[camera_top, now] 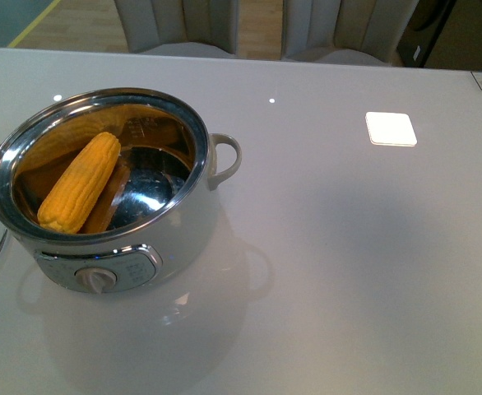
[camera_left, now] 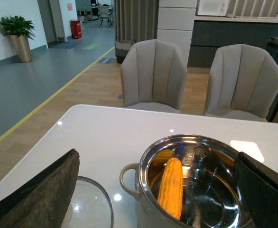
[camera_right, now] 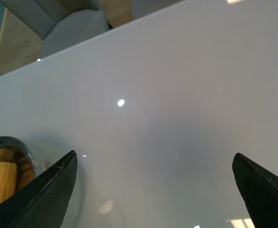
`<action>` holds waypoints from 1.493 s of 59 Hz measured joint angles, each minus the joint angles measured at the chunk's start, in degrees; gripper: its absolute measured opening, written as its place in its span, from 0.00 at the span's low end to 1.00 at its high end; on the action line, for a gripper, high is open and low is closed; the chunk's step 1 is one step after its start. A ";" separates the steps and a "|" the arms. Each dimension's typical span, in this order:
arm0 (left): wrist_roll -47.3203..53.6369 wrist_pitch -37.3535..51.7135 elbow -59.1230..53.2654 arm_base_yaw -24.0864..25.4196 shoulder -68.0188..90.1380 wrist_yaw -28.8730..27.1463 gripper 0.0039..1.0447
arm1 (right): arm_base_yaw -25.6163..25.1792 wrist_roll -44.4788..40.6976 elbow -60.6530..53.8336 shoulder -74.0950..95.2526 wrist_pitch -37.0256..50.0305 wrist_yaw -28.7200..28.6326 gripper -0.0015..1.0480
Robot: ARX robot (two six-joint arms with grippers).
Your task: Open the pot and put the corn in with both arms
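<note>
The pot (camera_top: 101, 189) stands nearest the front camera, on the white bench (camera_top: 348, 271), with its knob panel facing the robot. It is uncovered. The corn (camera_top: 80, 183) lies inside the pot, leaning against its steel wall, thick end low and tip raised towards the far rim. The glass lid (camera_left: 89, 204) lies flat on the bench just beside the pot, on its left-handle side.

Neither arm shows in the front view. In the left wrist view the left gripper (camera_left: 158, 190) hangs above the pot and lid with its jaws spread wide and empty. The right gripper (camera_right: 153, 190) is likewise released, holding nothing, over bare bench just beside the pot's right side.

Judged from this, both steps look done: lid off, corn in. What seems left is drawing both arms clear without knocking the pot.
</note>
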 joint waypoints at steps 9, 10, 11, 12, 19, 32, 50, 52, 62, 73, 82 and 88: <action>0.02 0.00 0.00 0.00 0.00 0.02 0.94 | 0.24 -0.83 -7.32 -13.42 -7.19 3.58 0.92; 0.02 0.00 0.00 0.00 0.00 0.02 0.94 | 0.33 -0.83 -7.61 -14.05 -7.63 3.56 0.92; 0.02 0.00 0.00 0.00 0.00 0.02 0.94 | 0.52 -0.85 -8.11 -15.26 -8.48 3.56 0.92; 0.00 0.00 0.00 0.00 0.00 0.02 0.94 | 0.81 -0.87 -8.57 -16.39 -9.33 3.61 0.92; 0.00 0.00 0.00 0.00 0.00 0.00 0.94 | 2.45 -1.11 -10.16 -20.48 -11.21 3.61 0.92; 0.02 0.00 0.00 0.00 0.00 0.00 0.94 | -1.77 -18.34 -23.12 -26.71 20.92 -6.21 0.65; 0.02 0.00 0.00 0.00 0.00 0.02 0.94 | -8.66 -24.57 -27.10 -35.52 19.19 -12.74 0.15; 0.02 0.00 0.00 0.00 0.00 0.02 0.94 | -9.16 -24.74 -27.30 -36.28 18.71 -13.25 0.10; 0.02 0.00 0.00 0.00 0.00 0.04 0.94 | -15.54 -25.33 -28.35 -40.65 15.58 -20.31 0.02; 0.02 0.00 0.00 0.00 0.00 0.00 0.94 | -17.14 -25.35 -29.66 -43.91 14.97 -20.94 0.02; 0.02 0.00 0.00 0.00 0.00 0.02 0.94 | -17.18 -25.35 -29.66 -46.86 12.13 -20.83 0.02; 0.02 0.00 0.00 0.00 0.00 0.00 0.94 | -17.18 -25.35 -29.66 -48.63 10.34 -20.83 0.02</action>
